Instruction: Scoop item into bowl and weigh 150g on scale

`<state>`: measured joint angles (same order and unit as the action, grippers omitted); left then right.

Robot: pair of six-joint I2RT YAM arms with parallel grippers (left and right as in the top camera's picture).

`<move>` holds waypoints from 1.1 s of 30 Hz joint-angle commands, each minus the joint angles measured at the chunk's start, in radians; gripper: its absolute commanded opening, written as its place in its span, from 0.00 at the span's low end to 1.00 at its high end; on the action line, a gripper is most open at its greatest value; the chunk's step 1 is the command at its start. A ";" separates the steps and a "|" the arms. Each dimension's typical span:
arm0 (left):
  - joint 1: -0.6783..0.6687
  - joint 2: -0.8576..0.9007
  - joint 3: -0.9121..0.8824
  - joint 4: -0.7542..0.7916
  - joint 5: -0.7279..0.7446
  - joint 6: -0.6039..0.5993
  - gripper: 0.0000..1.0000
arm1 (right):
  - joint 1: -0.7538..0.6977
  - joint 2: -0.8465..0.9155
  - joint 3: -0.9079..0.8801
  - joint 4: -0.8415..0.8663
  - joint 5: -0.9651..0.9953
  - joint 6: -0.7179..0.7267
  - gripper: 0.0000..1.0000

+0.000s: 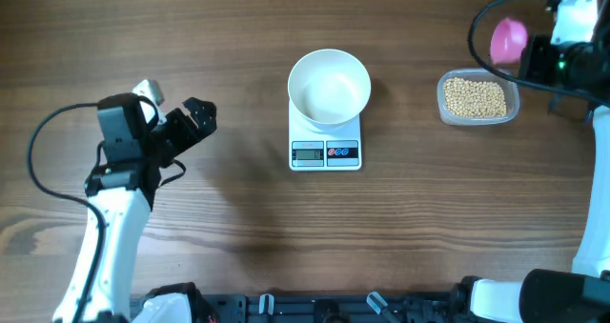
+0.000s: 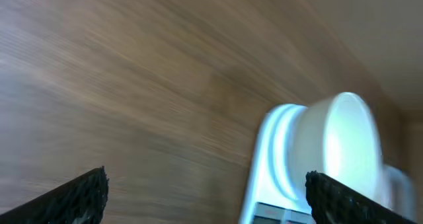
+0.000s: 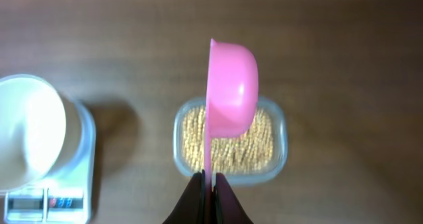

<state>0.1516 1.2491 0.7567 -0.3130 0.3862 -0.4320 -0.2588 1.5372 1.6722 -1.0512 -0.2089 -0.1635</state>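
Note:
The white bowl (image 1: 329, 85) stands empty on the small white scale (image 1: 325, 152) at mid table. Tan beans (image 1: 475, 98) fill a clear tub (image 1: 443, 107) to its right. My right gripper (image 1: 532, 56) is raised beyond the tub. In the right wrist view it (image 3: 211, 184) is shut on the thin handle of the pink scoop (image 3: 231, 88), which hangs on edge over the beans (image 3: 259, 143) with nothing in it. My left gripper (image 1: 181, 99) is open, left of the scale. Its fingers (image 2: 79, 196) hold nothing and point toward the bowl (image 2: 337, 145) and scale (image 2: 272, 159).
Bare wooden tabletop (image 1: 238, 37) surrounds the scale and tub. A black cable (image 1: 33, 161) loops beside the left arm, and another (image 1: 477, 28) arcs over the scoop at the right. The arm bases (image 1: 315, 309) line the near edge.

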 commanded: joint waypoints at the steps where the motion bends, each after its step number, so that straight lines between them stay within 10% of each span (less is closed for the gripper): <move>1: 0.073 0.040 0.017 0.072 0.394 -0.021 1.00 | -0.004 0.011 0.001 0.026 0.012 -0.045 0.04; 8: -0.017 -0.013 0.056 -0.029 0.509 0.127 0.99 | -0.004 0.011 0.001 0.073 0.017 -0.152 0.04; 21: -0.655 -0.439 0.108 -0.632 -0.248 0.001 1.00 | -0.004 0.011 0.001 -0.034 0.016 0.094 0.04; 27: -0.675 -0.353 0.108 -0.505 -0.418 0.009 1.00 | -0.004 0.015 0.001 -0.090 0.016 0.112 0.04; 33: -0.675 -0.093 0.109 -0.328 -0.189 0.090 1.00 | -0.004 0.015 0.001 -0.128 0.017 0.111 0.04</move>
<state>-0.5175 1.0451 0.8555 -0.6651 0.0681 -0.3939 -0.2588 1.5375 1.6722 -1.1706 -0.1982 -0.0673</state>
